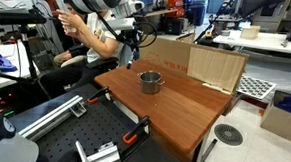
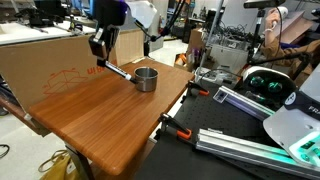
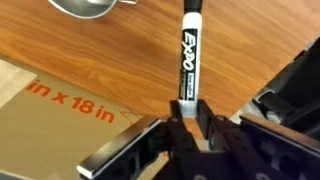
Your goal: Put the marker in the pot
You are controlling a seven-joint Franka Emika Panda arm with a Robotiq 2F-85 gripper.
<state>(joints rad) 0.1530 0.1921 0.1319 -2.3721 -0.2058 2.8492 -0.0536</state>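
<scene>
My claw (image 3: pixel 185 112) is clamped on the black Expo marker (image 3: pixel 189 50), over the table (image 2: pixel 110 120), left of the silver pot (image 2: pixel 146 78). Dropped here, it would likely miss the rim and roll away

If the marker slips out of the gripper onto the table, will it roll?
Probably: the marker has a round, smooth barrel, and the wooden table looks flat. It seems rigid and light, so the gripper shouldn't bend it.
</scene>
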